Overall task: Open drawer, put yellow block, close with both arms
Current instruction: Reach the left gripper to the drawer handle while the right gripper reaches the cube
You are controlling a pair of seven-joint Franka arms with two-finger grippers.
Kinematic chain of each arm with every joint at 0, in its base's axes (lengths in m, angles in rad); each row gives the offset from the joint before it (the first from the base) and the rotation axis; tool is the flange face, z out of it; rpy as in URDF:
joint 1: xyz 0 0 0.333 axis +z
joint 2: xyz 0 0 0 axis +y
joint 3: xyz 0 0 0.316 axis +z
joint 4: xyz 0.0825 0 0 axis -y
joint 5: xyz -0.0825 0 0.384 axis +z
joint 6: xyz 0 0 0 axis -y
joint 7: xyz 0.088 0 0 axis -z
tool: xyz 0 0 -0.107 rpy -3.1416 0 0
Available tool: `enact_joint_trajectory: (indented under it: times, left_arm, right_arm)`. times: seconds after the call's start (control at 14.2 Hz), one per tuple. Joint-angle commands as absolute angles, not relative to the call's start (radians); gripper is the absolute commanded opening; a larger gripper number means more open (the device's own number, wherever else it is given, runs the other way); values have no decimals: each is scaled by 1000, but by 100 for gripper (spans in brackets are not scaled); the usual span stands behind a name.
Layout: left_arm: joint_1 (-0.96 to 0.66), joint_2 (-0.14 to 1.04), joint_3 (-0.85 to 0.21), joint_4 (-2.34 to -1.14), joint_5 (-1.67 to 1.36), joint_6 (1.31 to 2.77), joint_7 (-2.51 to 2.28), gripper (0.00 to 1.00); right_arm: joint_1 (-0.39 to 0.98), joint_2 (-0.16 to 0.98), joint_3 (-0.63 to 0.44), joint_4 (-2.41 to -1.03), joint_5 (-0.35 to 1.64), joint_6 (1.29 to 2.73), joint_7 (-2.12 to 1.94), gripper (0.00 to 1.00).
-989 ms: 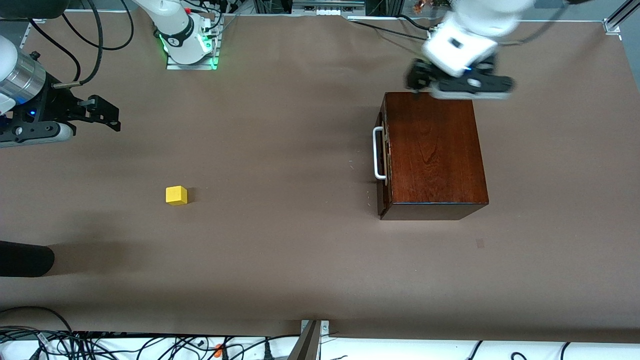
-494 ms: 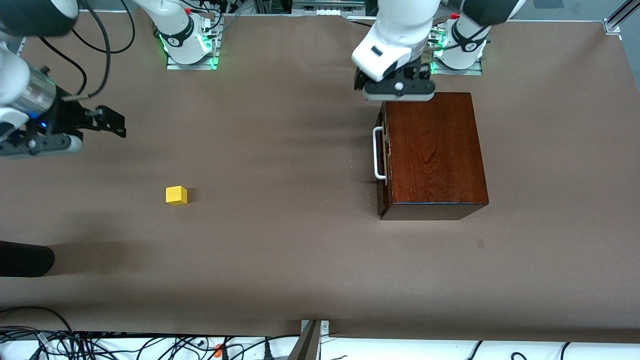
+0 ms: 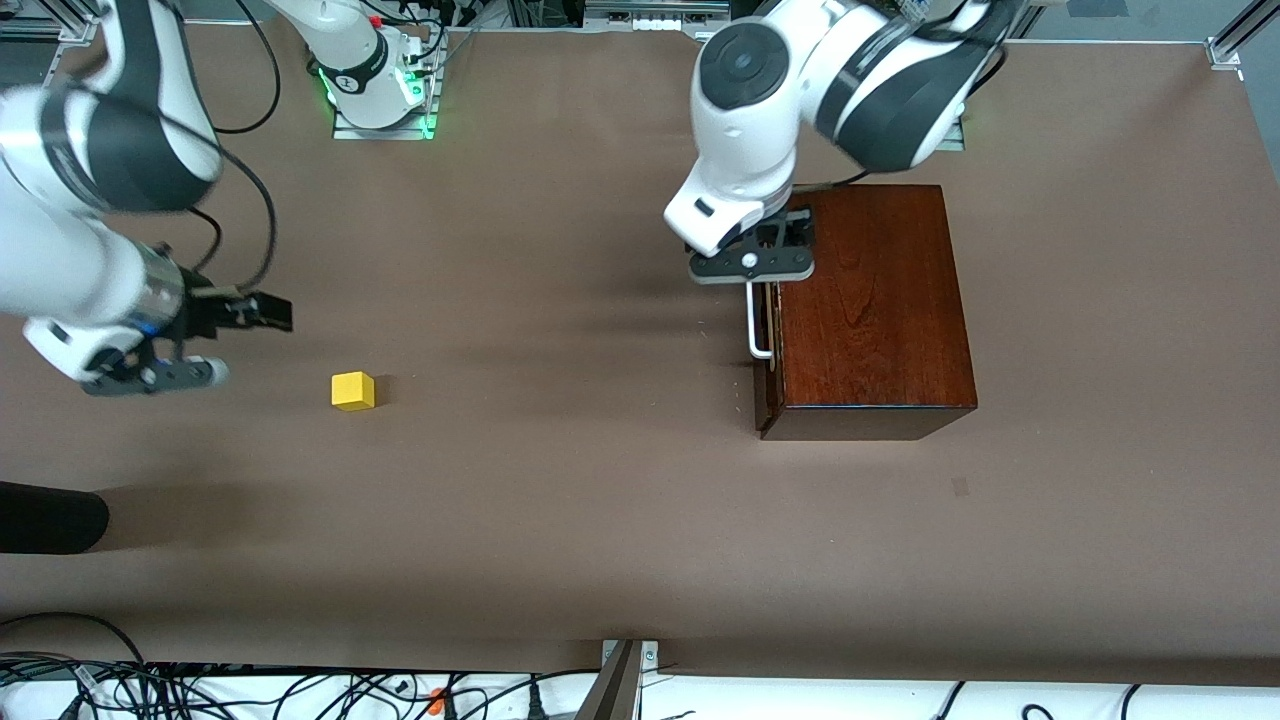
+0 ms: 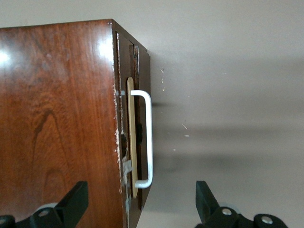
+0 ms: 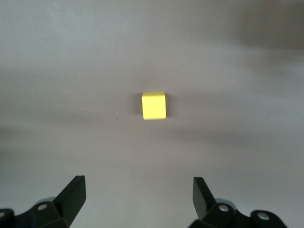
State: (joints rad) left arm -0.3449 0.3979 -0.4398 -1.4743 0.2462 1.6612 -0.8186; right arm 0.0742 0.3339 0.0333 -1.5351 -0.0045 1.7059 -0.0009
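1. The yellow block (image 3: 353, 391) sits alone on the brown table (image 3: 560, 500). Bare table lies all around it, so fingers could come down on any side.
2. The right gripper (image 3: 215, 345) hangs wide open above the table beside the block, toward the right arm's end. Nothing stands between them.
3. The left gripper (image 3: 752, 262) is wide open over the corner of the wooden box (image 3: 865, 310), right above the white handle (image 3: 757, 320).
4. The handle stands out from the drawer (image 4: 137, 137) front with a gap behind its bar.
5. The table in front of the drawer is bare.
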Motion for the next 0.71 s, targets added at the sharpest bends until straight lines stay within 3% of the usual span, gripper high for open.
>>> enact_joint_trajectory:
  times: [0.0,0.28,0.64]
  left_arm:
    - [-368,445,-439,-1491,320,1704,-861,100]
    - [-370,528,-439,-1494,394,1736,-864,100]
    - [-377,594,-434,-1500,439,1779,-905,100]
  right_arm:
    - [77,400,37,-1575,-2,1822,8,100]
    - [77,488,37,-1649,0,2020,14,100]
    - [75,489,35,-1799,-2,2203,14,100]
